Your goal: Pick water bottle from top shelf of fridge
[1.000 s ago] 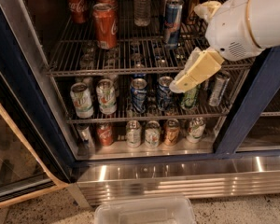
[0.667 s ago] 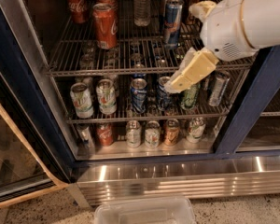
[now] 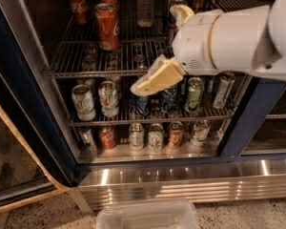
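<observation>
Water bottle [image 3: 145,6] stands on top shelf [image 3: 76,56], gripper [image 3: 139,87] near.

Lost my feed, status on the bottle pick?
Hand out front, just below top shelf. Water bottle upright at back, untouched. Red cans left of it.

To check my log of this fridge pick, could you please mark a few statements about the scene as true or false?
1. The water bottle stands upright on the top shelf. True.
2. The gripper grips the water bottle. False: it is by the top shelf's front rail, below the bottle and apart from it.
3. A red Coca-Cola can stands left of the water bottle. True.
4. The clear plastic tub sits inside the fridge. False: it lies on the floor in front of it.
</observation>
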